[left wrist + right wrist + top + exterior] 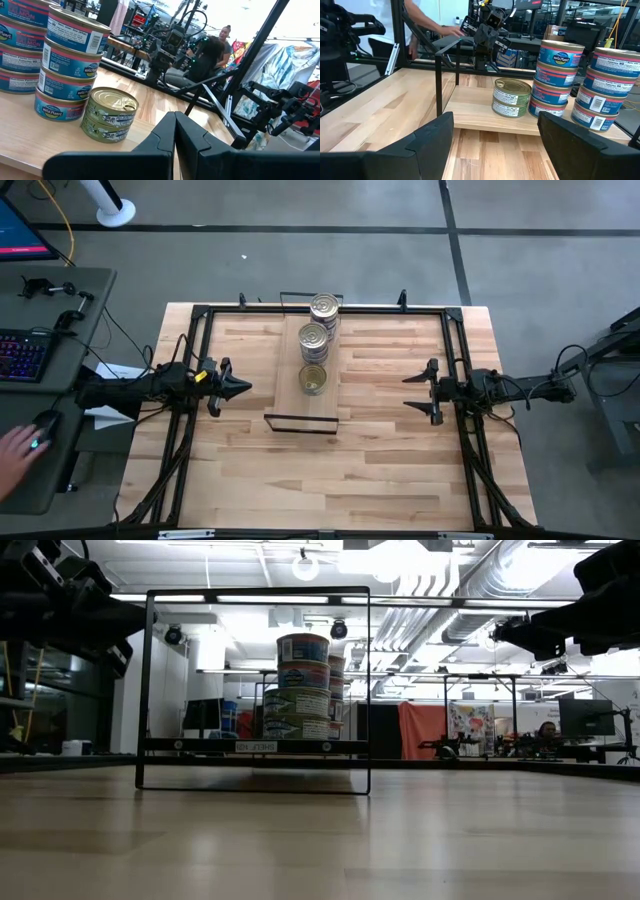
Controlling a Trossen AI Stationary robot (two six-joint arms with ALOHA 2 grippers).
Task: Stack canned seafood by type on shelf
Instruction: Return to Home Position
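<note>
Shelf (300, 405) at frame ctr on table (380, 470). Three stacks in row on it: green-label gold-lid tins (313, 379) at ctr, blue-pink Wild Planet tins (314, 338) just above, another blue-pink stack (324, 308) topmost. Left hand (245, 387) ctr-left, fingers together. Right hand (410, 391) ctr-right, fingers apart. Both clear of shelf.

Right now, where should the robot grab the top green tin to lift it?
Probably from above, pinching the top green tin by its curved wall on the left and right sides. It lies flat with its top uncovered, those sides are free, and the blue-pink stack stands close behind it.
</note>
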